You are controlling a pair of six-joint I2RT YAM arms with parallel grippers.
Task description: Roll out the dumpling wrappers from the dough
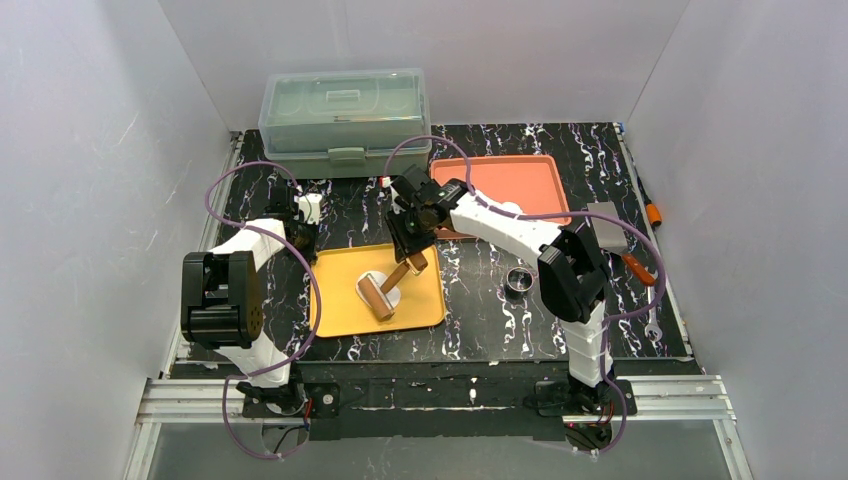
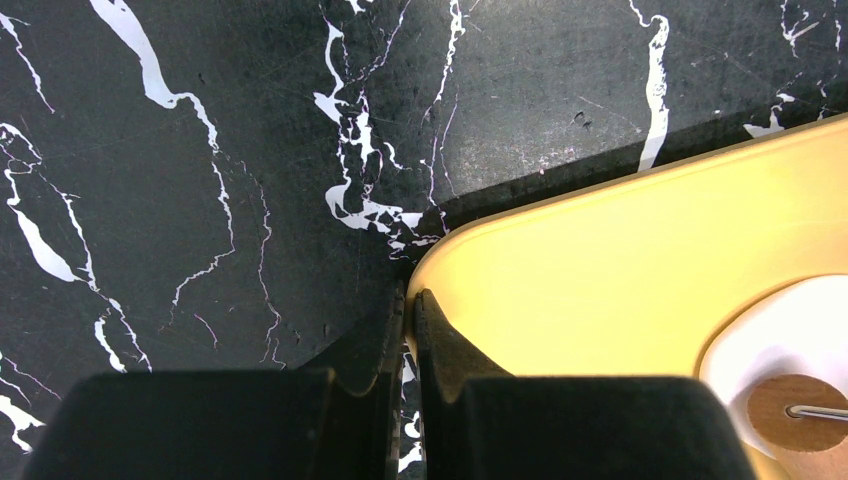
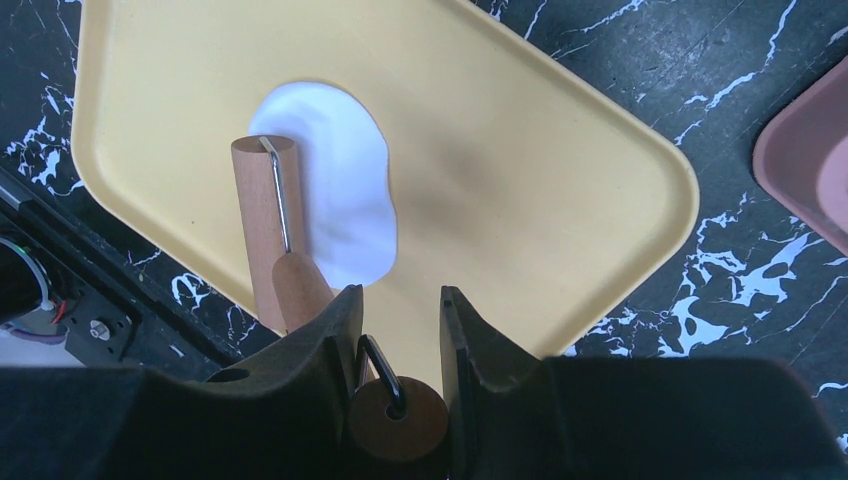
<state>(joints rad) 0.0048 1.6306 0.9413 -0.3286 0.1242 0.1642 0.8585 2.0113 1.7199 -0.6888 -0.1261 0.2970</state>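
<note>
The dough [image 1: 393, 296] is a flat white oval sheet on the yellow tray [image 1: 340, 305]. A wooden roller [image 1: 377, 297] lies across it. My right gripper [image 1: 413, 260] is shut on the roller's handle [image 3: 398, 420], and the barrel [image 3: 258, 215] rests on the dough [image 3: 345, 180]. My left gripper [image 1: 306, 248] is shut on the yellow tray's far left corner rim [image 2: 425, 275], one finger inside the tray and one outside. The dough's edge [image 2: 790, 325] and the roller's end [image 2: 790, 410] show in the left wrist view. One round dumpling wrapper is partly in view on the salmon tray.
A salmon tray [image 1: 520, 178] lies at the back right, also in the right wrist view [image 3: 800, 150]. A clear lidded box [image 1: 345, 120] stands at the back. A small metal ring [image 1: 518, 280] sits right of the yellow tray. A grey block [image 1: 605, 225], a screwdriver [image 1: 640, 268] and a wrench [image 1: 652, 330] lie at the right edge.
</note>
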